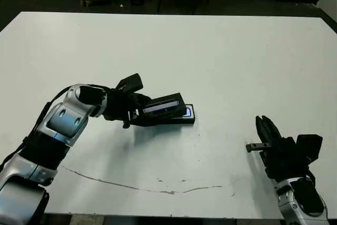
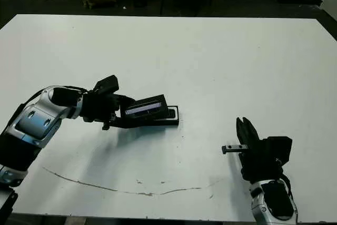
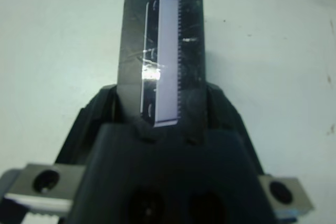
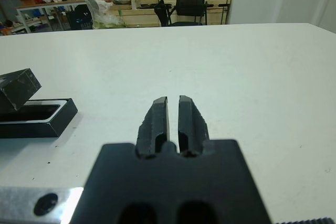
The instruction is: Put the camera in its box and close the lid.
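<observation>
left hand (image 1: 138,110) is gripping the lid (image 1: 164,106) by its short end, tilted over the box (image 1: 185,118) on the desk (image 1: 221,56) | lid seeming light, stiff, glossy, maybe slippery | right hand (image 4: 172,114) is resting nearly closed, empty

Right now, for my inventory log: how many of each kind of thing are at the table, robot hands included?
Lid: 1, tilted, held by the left hand
Box: 1, under the lid
Hands: 2, the right hand holding nothing
Camera: 0 in plain sight; the lid hides most of the box's inside
Total: 4
</observation>
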### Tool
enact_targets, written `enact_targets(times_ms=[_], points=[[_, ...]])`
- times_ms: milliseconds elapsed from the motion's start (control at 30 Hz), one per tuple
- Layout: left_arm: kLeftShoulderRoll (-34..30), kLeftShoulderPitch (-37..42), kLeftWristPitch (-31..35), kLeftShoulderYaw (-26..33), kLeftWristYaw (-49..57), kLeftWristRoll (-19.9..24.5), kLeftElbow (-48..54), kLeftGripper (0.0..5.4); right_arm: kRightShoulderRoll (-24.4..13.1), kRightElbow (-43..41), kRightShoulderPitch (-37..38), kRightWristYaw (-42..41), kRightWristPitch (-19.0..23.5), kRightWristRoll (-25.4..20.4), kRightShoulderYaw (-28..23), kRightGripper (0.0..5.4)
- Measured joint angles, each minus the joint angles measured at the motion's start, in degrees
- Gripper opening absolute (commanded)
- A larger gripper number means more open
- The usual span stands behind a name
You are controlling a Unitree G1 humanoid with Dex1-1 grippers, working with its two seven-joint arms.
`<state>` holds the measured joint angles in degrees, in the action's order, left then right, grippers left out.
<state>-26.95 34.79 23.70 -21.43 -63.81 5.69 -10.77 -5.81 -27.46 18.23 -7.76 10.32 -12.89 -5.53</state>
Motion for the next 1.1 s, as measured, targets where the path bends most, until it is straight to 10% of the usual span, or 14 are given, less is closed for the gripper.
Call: enact_targets(times_ms=[1100], points=[[3.5,4.1,-8.3,-1.1,-5.1,-3.4,-9.6,2.54,0.1,-1.0,0.4,0.3,1.6,-0.8,0.0,0.0]])
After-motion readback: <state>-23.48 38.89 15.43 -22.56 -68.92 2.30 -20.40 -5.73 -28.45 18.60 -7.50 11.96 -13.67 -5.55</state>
